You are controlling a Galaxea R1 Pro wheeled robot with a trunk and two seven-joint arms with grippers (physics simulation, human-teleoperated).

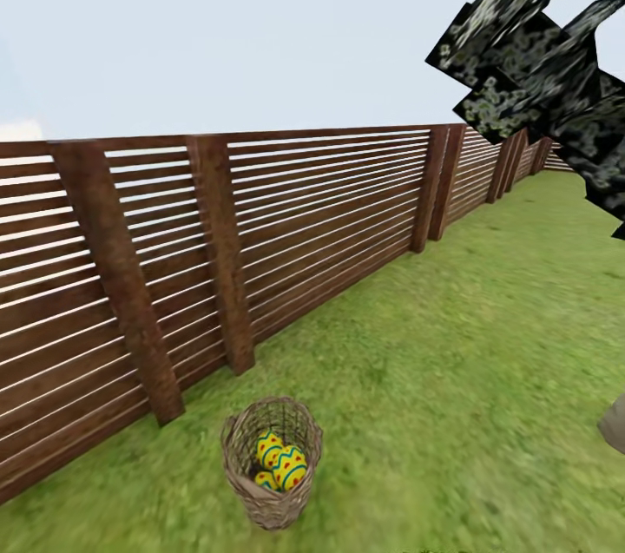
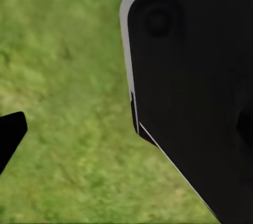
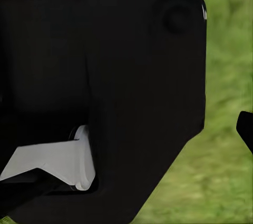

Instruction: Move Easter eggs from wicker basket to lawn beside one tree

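Rolling toward the wicker basket at six o'clock; the eggs sit inside. Next, reach in. Grippers are spread.

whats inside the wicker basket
Yellow painted Easter eggs lie inside the wicker basket. Two show clearly, a third partly below them; the basket's bottom is covered.

Bright flat daylight, shadowless, soft blur

Left pincer black, fingers spread; right pincer black, jaws spread
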